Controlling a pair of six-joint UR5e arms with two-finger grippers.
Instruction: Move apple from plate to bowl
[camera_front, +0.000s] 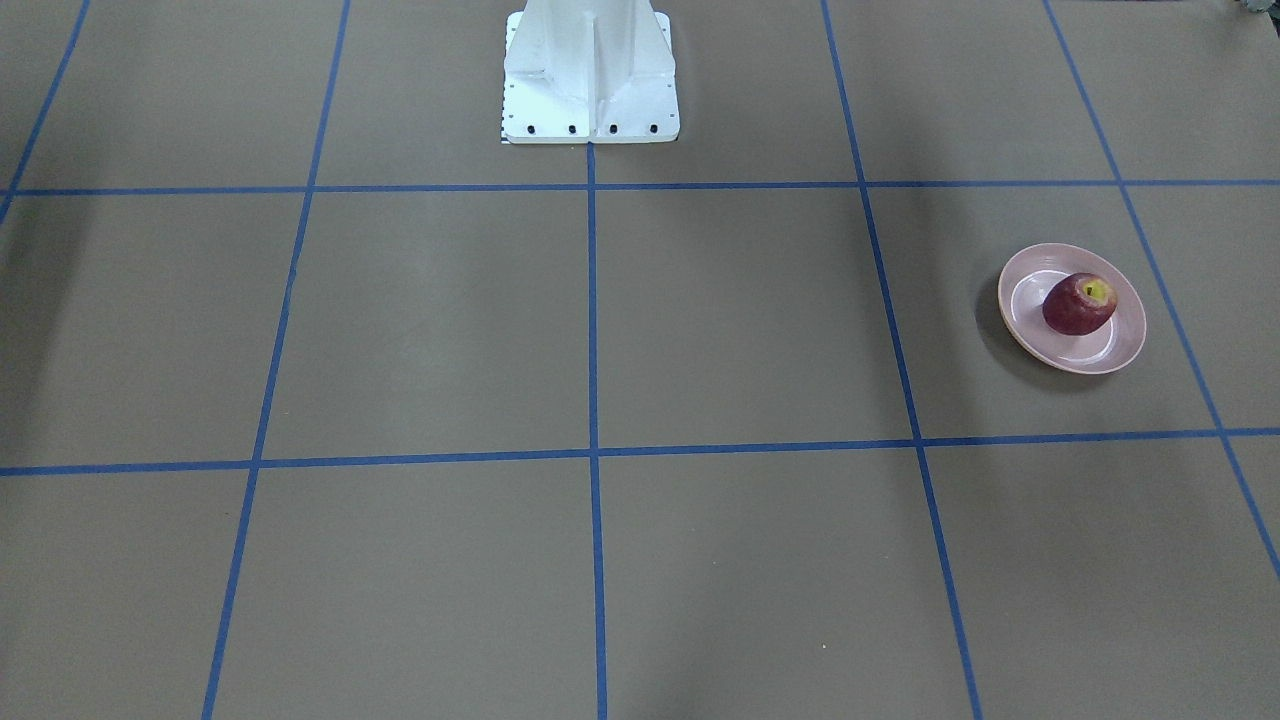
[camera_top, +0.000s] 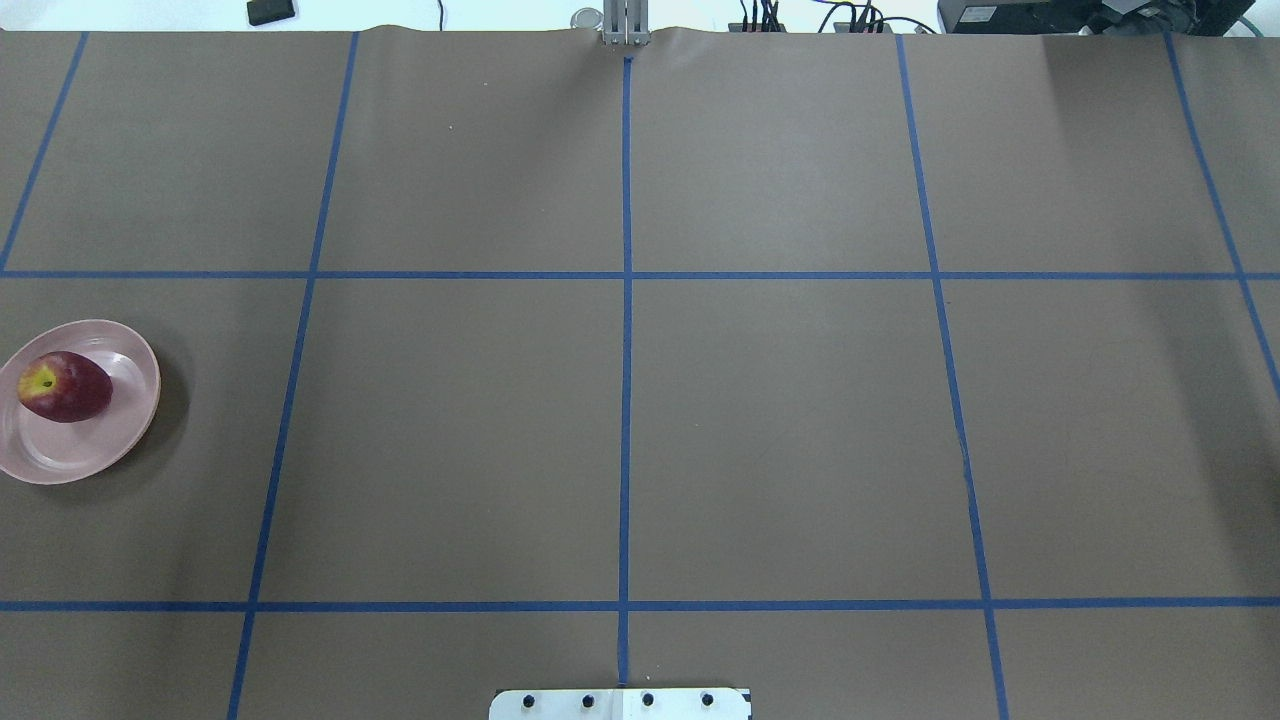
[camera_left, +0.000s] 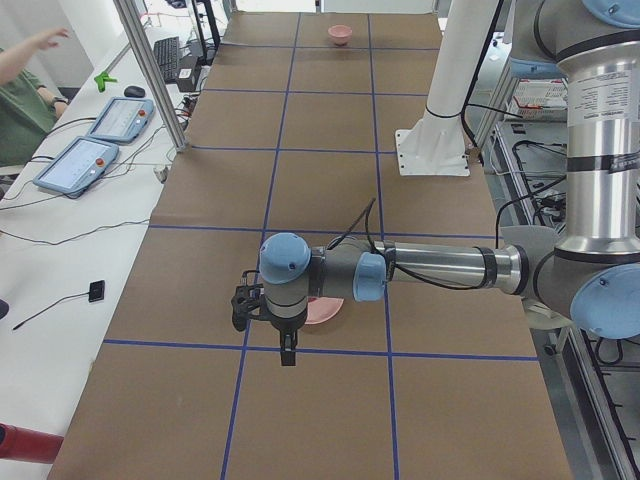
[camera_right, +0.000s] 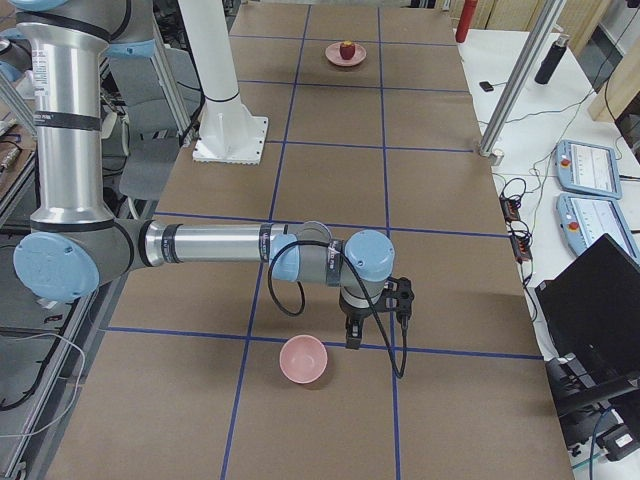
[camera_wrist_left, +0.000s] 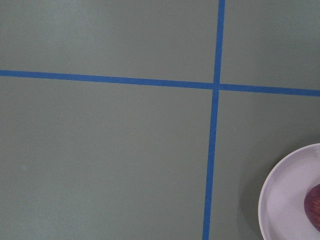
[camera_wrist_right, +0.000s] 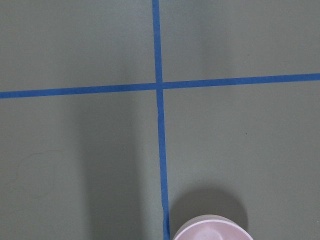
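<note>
The dark red apple (camera_front: 1080, 303) lies on its side on the pale pink plate (camera_front: 1085, 352), near the table's end on my left; both also show in the overhead view as apple (camera_top: 65, 386) and plate (camera_top: 70, 450). The left wrist view catches the plate's (camera_wrist_left: 287, 195) edge and a sliver of apple (camera_wrist_left: 315, 207). My left gripper (camera_left: 288, 355) hangs beside the plate (camera_left: 325, 312), above the table. The small pink bowl (camera_right: 303, 360) stands at the opposite end, with my right gripper (camera_right: 353, 338) just beside it. I cannot tell whether either gripper is open or shut.
The white robot pedestal (camera_front: 590, 70) stands mid-table at my side. Blue tape lines grid the brown table. An operator (camera_left: 20, 100), teach pendants (camera_left: 120, 118) and metal posts (camera_left: 150, 70) line the far side; a laptop (camera_right: 600, 320) sits there too.
</note>
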